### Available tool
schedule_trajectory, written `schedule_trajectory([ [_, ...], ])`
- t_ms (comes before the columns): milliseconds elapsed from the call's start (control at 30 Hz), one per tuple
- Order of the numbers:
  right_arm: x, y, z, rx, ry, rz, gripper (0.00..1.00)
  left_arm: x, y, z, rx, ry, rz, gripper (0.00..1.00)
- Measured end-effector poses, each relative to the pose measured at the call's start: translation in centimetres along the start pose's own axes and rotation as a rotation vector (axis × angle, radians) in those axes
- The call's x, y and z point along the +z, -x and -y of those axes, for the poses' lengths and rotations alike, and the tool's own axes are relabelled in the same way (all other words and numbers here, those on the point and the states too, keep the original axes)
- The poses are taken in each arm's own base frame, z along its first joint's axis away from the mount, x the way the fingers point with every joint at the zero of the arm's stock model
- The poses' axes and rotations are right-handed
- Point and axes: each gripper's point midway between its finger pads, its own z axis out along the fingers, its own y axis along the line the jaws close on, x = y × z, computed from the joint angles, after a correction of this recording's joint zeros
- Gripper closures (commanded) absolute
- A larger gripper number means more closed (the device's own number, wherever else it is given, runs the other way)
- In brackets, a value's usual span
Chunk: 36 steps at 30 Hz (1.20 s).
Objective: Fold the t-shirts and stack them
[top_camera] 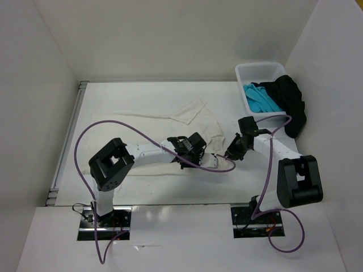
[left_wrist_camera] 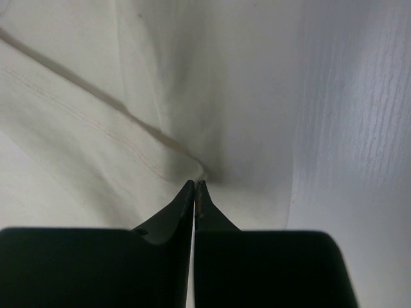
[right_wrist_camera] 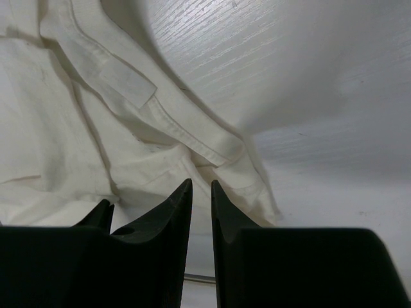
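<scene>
A white desk (top_camera: 153,93), enclosed by white walls on three sides, is taken up across its middle by one cream-white cloth t-shirt (top_camera: 170,127). The shirt is spread out, with one sleeve pointing toward the far side and creases gathered at its near right edge.

Two white-and-black robot arms are bolted at the near edge. The left arm (top_camera: 147,153) is stretched over the near part of this shirt and hides a strip of it from above. The right arm (top_camera: 272,150) is bent in toward the shirt's right edge.

One white plastic basket (top_camera: 261,69) is set in the far right corner, well apart from the cream shirt. One black cloth t-shirt (top_camera: 292,102) is draped over the basket's right rim and hangs down beside it. One bright turquoise cloth t-shirt (top_camera: 260,101) is bundled inside the basket, touching the black one. Three shirts are counted in all.

Two purple cables are seen, one per arm; the left cable (top_camera: 85,136) arcs over the cream shirt's left part.

The left hand (left_wrist_camera: 194,186) is closed, its tips met at a pucker in the cream cloth; whether cloth is caught between them cannot be told. The right hand (right_wrist_camera: 201,186) is held narrowly apart over the shirt's hemmed edge, with nothing seen between its fingers and bare desk just beyond
</scene>
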Motion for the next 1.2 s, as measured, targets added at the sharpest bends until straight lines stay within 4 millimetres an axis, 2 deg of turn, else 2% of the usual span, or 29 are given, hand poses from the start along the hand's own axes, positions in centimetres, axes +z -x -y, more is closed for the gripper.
schedule_trajectory([
  [100,0.0,0.0,0.0,0.000,0.000,0.000,0.77,0.0,-0.2,-0.4,-0.030,0.011,-0.001,1.00],
  [200,0.0,0.0,0.0,0.000,0.001,0.001,0.77,-0.2,-1.1,-1.6,-0.088,0.032,-0.001,1.00],
  [400,0.0,0.0,-0.2,-0.002,0.011,0.000,0.77,-1.0,-5.0,-5.4,-0.267,0.086,-0.014,1.00],
  [500,0.0,0.0,-0.3,-0.002,0.015,-0.001,0.77,-1.5,-6.3,-6.7,-0.344,0.095,-0.008,1.00],
  [700,0.1,0.0,-0.3,-0.003,0.016,-0.005,0.77,-2.8,-5.4,-9.2,-0.418,0.114,0.057,1.00],
  [900,0.5,-0.2,0.0,-0.003,0.002,-0.019,0.77,-2.2,-6.0,-9.6,-0.489,0.103,0.055,1.00],
  [1000,0.5,-0.2,0.0,-0.003,0.002,-0.019,0.77,-1.7,-7.6,-9.8,-0.547,0.108,0.023,1.00],
  [1200,0.6,-0.2,0.0,-0.010,0.001,-0.020,0.76,-2.6,-10.7,-11.8,-0.660,0.172,-0.007,1.00],
])
